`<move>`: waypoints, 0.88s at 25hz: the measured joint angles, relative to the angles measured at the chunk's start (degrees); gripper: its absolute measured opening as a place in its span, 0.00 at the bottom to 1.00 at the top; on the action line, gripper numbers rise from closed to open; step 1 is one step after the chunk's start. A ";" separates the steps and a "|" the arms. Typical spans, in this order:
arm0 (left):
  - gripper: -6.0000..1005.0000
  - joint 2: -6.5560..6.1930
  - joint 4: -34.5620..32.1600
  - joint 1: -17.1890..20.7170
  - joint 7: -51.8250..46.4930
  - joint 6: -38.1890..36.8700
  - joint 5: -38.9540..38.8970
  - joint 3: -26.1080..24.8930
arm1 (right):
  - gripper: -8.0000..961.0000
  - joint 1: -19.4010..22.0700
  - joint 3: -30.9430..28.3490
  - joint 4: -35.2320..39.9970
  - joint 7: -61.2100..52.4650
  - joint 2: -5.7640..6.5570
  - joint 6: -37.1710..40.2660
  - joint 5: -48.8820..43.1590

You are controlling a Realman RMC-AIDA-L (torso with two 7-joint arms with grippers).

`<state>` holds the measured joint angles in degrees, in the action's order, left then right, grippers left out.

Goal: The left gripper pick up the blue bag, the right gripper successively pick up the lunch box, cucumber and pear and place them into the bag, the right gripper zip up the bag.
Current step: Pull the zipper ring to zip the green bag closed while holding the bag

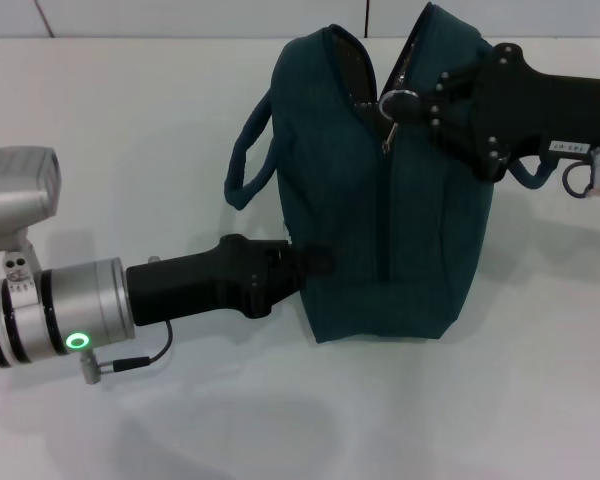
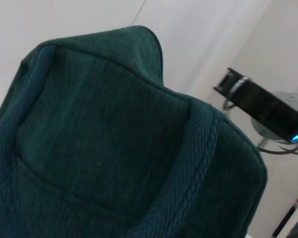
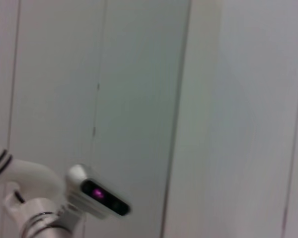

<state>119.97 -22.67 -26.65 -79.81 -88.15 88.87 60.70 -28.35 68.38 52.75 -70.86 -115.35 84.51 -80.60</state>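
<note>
The blue bag stands on the white table, and its fabric fills the left wrist view. Its zipper is closed along most of its length and gapes at the far end. My left gripper reaches in from the left and is shut on the bag's near left edge. My right gripper comes in from the right above the bag and is shut on the ring-pull of the zipper. The lunch box, cucumber and pear are not in view.
The white table stretches around the bag, with a pale wall behind it. One loop handle hangs off the bag's left side. The right arm shows beyond the bag in the left wrist view.
</note>
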 joint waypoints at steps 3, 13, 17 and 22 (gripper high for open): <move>0.08 -0.04 0.00 0.27 0.34 -0.91 -0.01 0.12 | 0.02 -0.23 -0.13 -1.12 0.67 0.03 -1.06 0.01; 0.07 -0.18 0.00 1.46 1.49 -3.01 -0.42 0.60 | 0.02 -1.22 -0.28 -2.43 2.29 -0.04 -0.84 1.24; 0.11 -0.17 -0.15 1.60 1.41 -3.63 -2.69 0.69 | 0.02 -1.33 -0.02 -2.54 2.30 -0.10 0.48 1.24; 0.26 -0.32 -0.07 0.83 -0.20 -3.69 -4.01 0.40 | 0.02 -1.94 0.01 -3.38 2.33 -0.20 2.42 1.25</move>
<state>119.66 -22.75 -25.82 -80.01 -91.84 84.87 61.10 -30.29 68.38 49.37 -68.53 -115.54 86.92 -79.35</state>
